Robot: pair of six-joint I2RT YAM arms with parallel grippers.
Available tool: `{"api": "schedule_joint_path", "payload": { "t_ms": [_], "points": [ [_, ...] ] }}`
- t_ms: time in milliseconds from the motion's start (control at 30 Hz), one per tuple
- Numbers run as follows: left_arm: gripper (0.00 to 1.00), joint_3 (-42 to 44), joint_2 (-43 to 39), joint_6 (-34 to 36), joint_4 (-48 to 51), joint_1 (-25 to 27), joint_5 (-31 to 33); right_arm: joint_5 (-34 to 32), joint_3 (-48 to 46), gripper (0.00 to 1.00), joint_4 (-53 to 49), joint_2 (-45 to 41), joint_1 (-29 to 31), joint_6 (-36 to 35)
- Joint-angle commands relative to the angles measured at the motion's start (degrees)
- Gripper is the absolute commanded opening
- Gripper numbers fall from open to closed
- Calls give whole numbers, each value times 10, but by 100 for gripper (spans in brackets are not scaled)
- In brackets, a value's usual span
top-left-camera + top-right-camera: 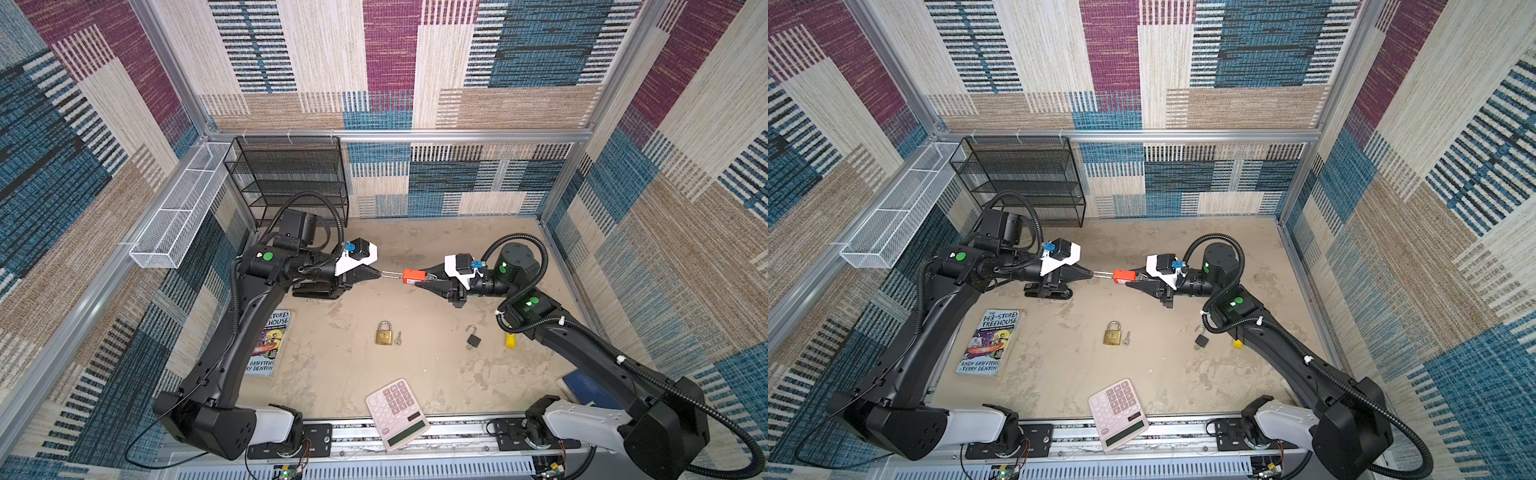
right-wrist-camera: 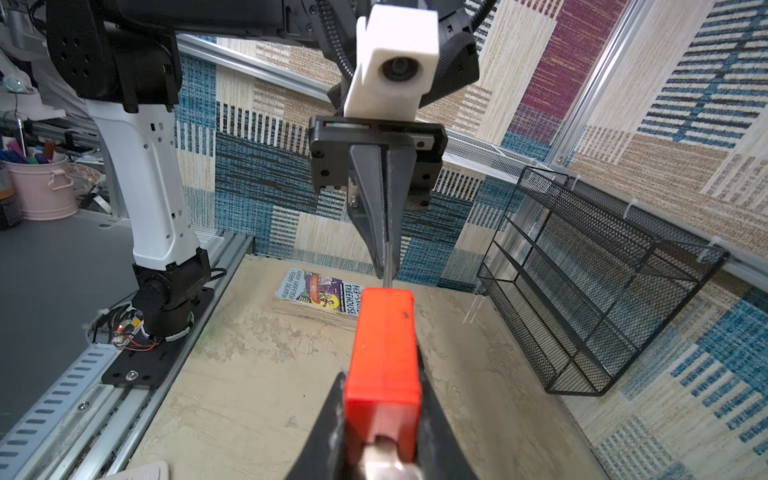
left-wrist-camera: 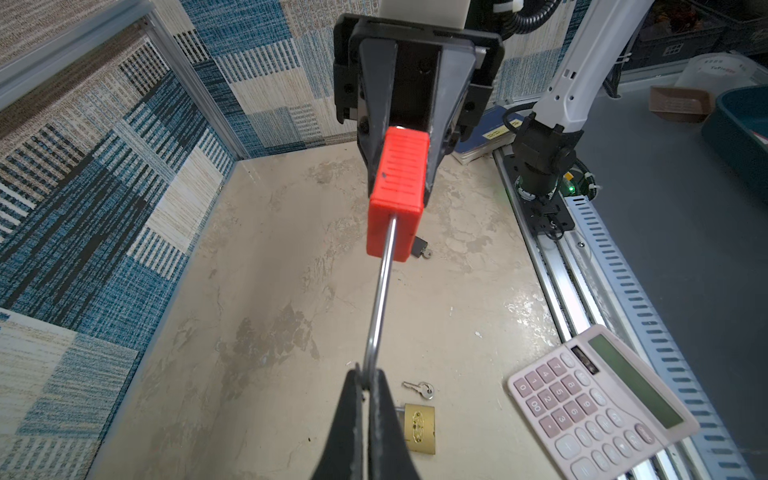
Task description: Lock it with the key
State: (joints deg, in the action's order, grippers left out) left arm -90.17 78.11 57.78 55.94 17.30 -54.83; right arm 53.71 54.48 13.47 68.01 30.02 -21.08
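— At the back of the beige table (image 1: 353, 374), item 1?
— Black mesh shelf (image 1: 291, 178), upright against the rear wall. Item 2: book (image 1: 990, 343), flat, at the left side. Item 3: pink calculator (image 1: 397, 413), at the front edge, partly over the rail.
— State of the 2 grippers?
— Left gripper (image 1: 379, 273): jaws closed on the steel shackle (image 3: 380, 299). Right gripper (image 1: 423, 277): jaws clamped on the body of the red padlock (image 1: 414, 275). Both hold this padlock level in the air above the table centre, tips facing each other.
— Shackle position?
— Drawn out of the body; its bend sits between the left fingertips (image 3: 353, 415). Whether it is latched cannot be told.
— Smaller parts?
— Brass padlock (image 1: 384, 333), shackle closed, flat on the table in front of the grippers. Black padlock (image 1: 473, 338), shackle open, to its right, well apart. Small silver key (image 1: 398, 338), just beside the brass padlock, apart from both grippers.
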Motion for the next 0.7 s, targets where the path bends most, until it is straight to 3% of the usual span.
{"api": "schedule_joint_path", "payload": {
  "t_ms": [0,300,667],
  "points": [
    [0,-7,2,-8,6,0,-38,-9,16,7,-42,2,0,-58],
    [0,-13,11,-12,6,2,-55,35,16,5,22,22,0,24],
    [0,-12,9,0,6,3,-51,35,-8,3,80,21,0,88]
  ]
}}
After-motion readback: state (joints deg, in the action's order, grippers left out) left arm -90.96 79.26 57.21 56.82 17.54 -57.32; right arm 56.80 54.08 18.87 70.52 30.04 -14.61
